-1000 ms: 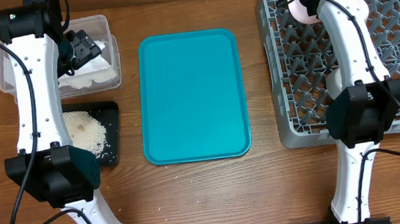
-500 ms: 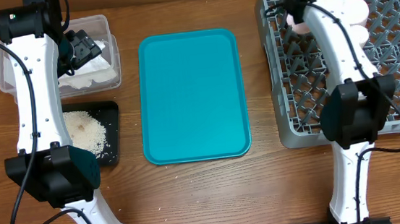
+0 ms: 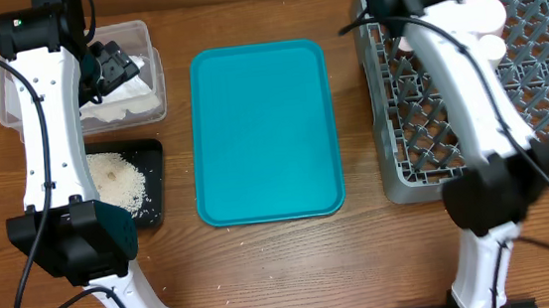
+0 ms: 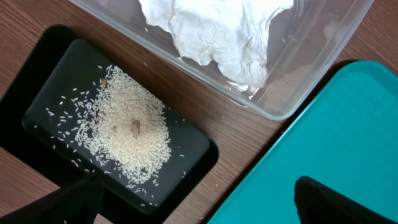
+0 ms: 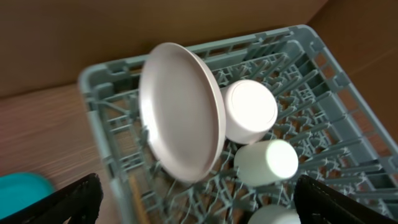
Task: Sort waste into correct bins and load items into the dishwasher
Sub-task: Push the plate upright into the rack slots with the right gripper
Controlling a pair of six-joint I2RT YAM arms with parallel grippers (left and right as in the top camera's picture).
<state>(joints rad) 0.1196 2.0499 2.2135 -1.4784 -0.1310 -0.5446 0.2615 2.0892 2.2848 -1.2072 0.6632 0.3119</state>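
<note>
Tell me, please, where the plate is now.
Right wrist view: the plate stands on edge in the dish rack near its left wall, a white bowl just right of it.

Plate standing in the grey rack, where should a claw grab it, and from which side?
Take the plate by its upper rim, coming straight down from above so the thin edge sits between the jaws. It stands on edge among the pegs of the rack, so its lower rim is buried. A white bowl crowds one face low down.
</note>
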